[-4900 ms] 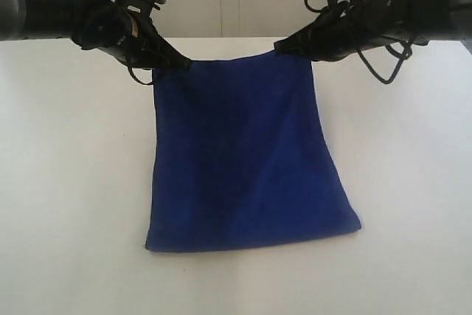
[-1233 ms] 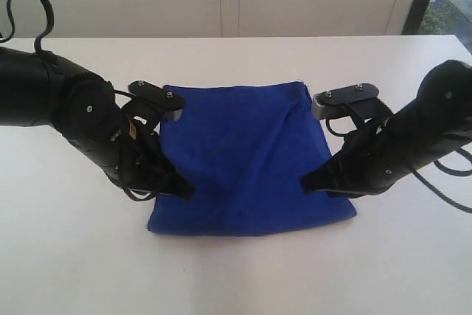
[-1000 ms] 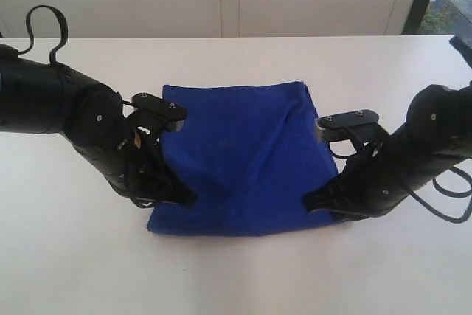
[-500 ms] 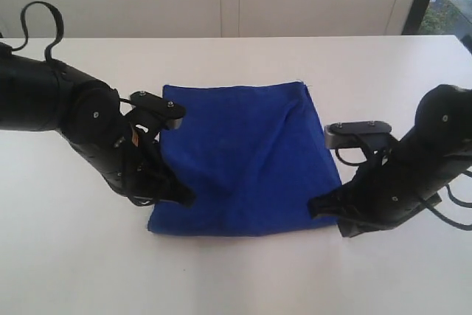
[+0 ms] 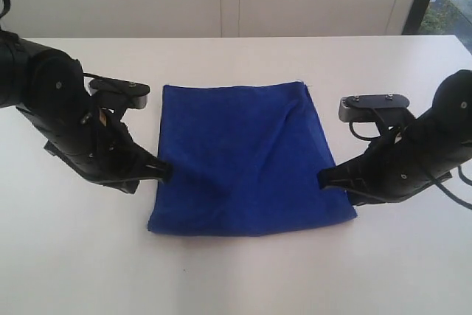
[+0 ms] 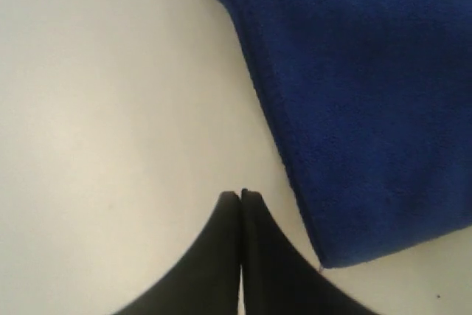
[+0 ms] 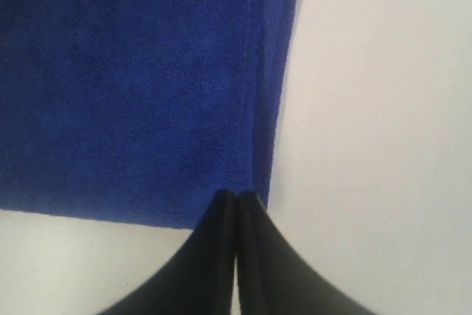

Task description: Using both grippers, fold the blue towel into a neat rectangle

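The left gripper has its two black jaws pressed together with nothing between them. Its tip rests low over bare table, just beside the left side edge of the blue towel. The right gripper is likewise closed and empty, with its tip right at the towel's right side edge, close to the near corner. Whether it touches the cloth cannot be told.

The towel lies flat in the middle of the white table, a roughly rectangular shape between the two arms. Its side edges look thick, as if doubled. A soft ridge runs slantwise across its middle.

A fold seems to be laid down and both grippers let go. If another fold is wanted, the jaws would need to open and pinch the cloth at matching points on each side. The ridge may also need smoothing.

All four edges are free and easy to reach. Bare table lies on every side, with wide room in front and behind.
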Tool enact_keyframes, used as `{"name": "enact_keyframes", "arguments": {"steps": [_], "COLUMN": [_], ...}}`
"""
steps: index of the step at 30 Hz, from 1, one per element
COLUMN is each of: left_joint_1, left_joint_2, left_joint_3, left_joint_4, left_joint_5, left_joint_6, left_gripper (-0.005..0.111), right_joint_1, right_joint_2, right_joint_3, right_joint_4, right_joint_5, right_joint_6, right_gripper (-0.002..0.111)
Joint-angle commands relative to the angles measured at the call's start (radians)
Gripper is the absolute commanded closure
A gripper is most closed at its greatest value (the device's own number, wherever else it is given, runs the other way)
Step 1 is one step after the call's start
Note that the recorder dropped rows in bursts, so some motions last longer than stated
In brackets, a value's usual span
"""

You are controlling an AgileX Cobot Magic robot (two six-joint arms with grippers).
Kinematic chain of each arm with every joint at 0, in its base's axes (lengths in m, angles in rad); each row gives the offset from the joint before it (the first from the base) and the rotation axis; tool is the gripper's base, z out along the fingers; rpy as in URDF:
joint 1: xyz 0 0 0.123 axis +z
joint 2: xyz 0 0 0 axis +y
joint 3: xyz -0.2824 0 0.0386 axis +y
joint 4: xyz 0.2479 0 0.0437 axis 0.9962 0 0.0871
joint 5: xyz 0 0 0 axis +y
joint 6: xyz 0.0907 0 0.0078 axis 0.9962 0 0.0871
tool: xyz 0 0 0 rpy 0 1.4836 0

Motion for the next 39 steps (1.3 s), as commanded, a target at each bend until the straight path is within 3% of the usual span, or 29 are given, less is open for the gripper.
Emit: {"name": "enact_keyframes", "arguments": {"steps": [1,6,13,16,22,28,36,39], "left_joint_1": [0.003,0.003,0.001,-0.001,-0.026,-0.058,-0.059,-0.059], "left_joint_2": [-0.002,-0.002,0.005,0.01,0.011,0.011,0.011,0.011], "left_joint_3": [0.006,0.006,0.02,0.065,0.132,0.171,0.185,0.185], "left_joint_4": [-0.077,-0.133,-0.168,-0.198,-0.221,-0.266,-0.266,-0.266], "left_joint_5": [0.023,0.025,0.016,-0.026,-0.115,-0.21,-0.212,-0.21], "left_joint_6": [-0.01,0.022,0.054,0.059,0.067,0.067,0.074,0.074], "left_gripper": [0.107,0.104,0.074,0.069,0.069,0.069,0.07,0.079], "right_joint_1": [-0.007,-0.007,-0.005,-0.005,-0.005,-0.005,-0.005,-0.005], "right_joint_2": [0.005,0.005,0.041,0.068,0.083,0.083,0.083,0.083], "right_joint_3": [-0.002,-0.002,-0.002,-0.002,-0.002,-0.002,0.0,0.002], "right_joint_4": [-0.001,-0.001,0.005,0.014,0.014,0.014,0.014,0.014], "right_joint_5": [-0.024,-0.04,-0.054,-0.054,-0.061,-0.061,0.017,0.032], "right_joint_6": [0.008,0.008,0.008,0.008,0.008,0.008,0.017,0.038], "right_gripper": [0.101,0.083,0.082,0.082,0.085,0.108,0.108,0.108]}}
